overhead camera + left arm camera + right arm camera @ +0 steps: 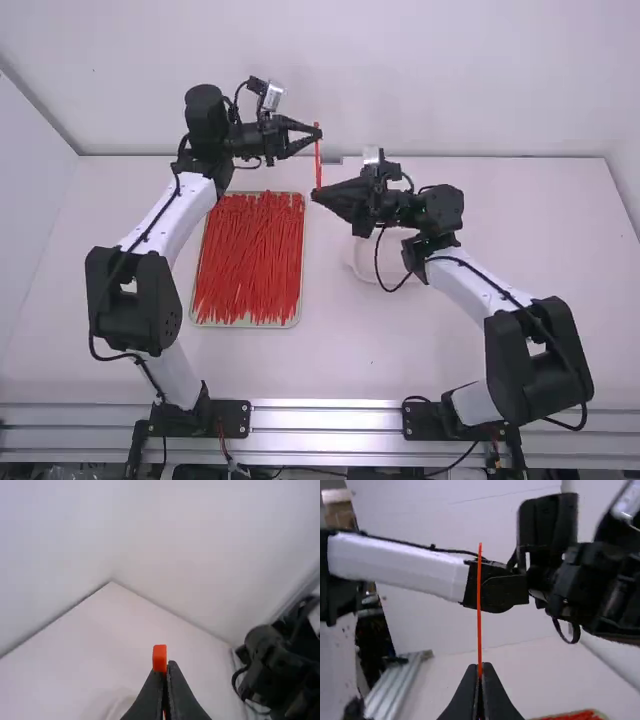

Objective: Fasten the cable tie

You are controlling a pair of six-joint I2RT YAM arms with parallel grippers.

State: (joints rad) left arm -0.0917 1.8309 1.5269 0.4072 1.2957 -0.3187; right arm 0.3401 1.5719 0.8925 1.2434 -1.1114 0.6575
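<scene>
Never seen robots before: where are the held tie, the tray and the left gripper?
tie [317,162], high view, middle of its red strap.
tray [296,316], high view, bare rim near its corner.
left gripper [311,137], high view, between its fingertips.

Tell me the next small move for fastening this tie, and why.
Probably swing the right gripper up and round, bending the cable tie so its tail nears the head at the left gripper. The tie stands straight between both shut grippers, unlooped.
</scene>
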